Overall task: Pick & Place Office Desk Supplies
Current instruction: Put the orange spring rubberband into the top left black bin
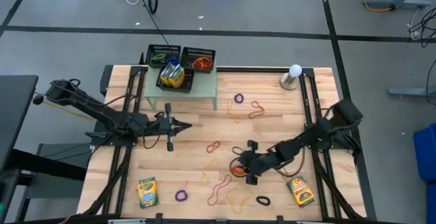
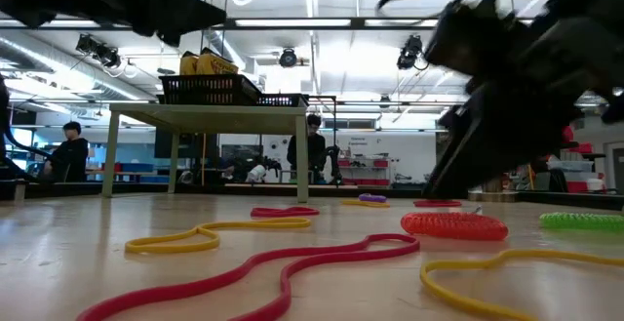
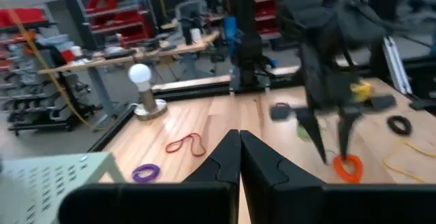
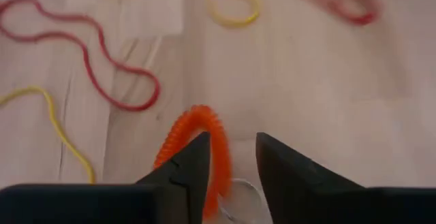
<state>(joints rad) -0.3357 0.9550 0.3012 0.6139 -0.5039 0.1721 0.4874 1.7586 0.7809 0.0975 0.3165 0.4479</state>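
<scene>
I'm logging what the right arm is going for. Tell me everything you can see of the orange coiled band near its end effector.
The orange band is a ribbed, spiral-coiled loop, rubbery or plastic in look, lying flat on the wooden table toward its near edge, right of centre. The right end effector is over it with fingers apart, one side of the loop running between them; whether they touch it I cannot tell. In the low view it shows as a low orange-red mound. A red band and yellow bands lie close by, apart from it.

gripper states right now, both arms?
Left gripper: shut, holding nothing, out over the table's left half.
Right gripper: open, fingers straddling the orange coiled band, not closed on it.
</scene>
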